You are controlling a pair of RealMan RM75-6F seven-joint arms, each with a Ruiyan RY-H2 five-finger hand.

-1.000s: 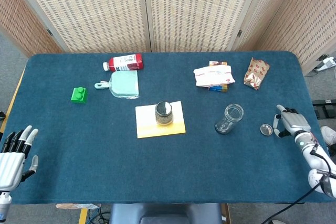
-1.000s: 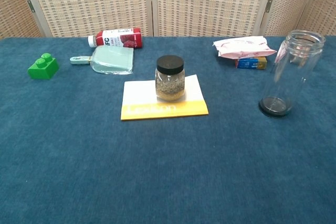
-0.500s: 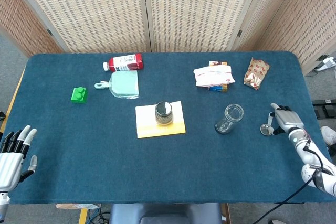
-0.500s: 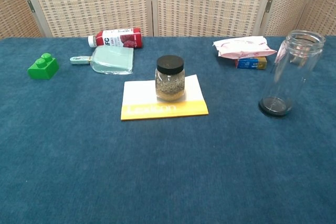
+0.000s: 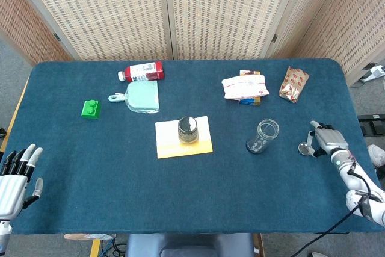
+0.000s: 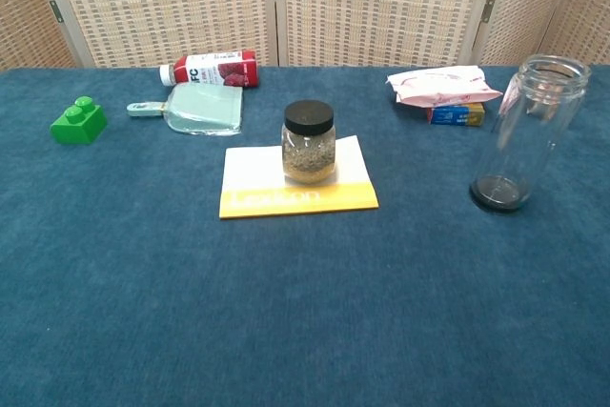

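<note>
My right hand (image 5: 329,139) lies near the table's right edge, its fingers against the right side of a small round metal lid (image 5: 305,147). Whether it grips the lid is too small to tell. Left of the lid stands an open, empty glass jar (image 5: 263,136) (image 6: 529,131). My left hand (image 5: 15,179) hovers off the front left corner, fingers spread, holding nothing. A black-lidded jar of seeds (image 5: 187,129) (image 6: 308,141) stands on a yellow and white book (image 5: 170,147) (image 6: 257,199) at the centre. Neither hand shows in the chest view.
On the blue table (image 5: 120,173), a red bottle (image 5: 142,71) (image 6: 210,70) lies at the back left beside a mint scoop (image 5: 139,97) (image 6: 195,109) and a green block (image 5: 90,108) (image 6: 78,120). A pink packet (image 5: 243,86) (image 6: 443,85) and a brown snack bag (image 5: 293,83) lie at the back right.
My right hand has shifted slightly left, closing on the metal lid, which stayed put. My left hand has stayed where it was.
</note>
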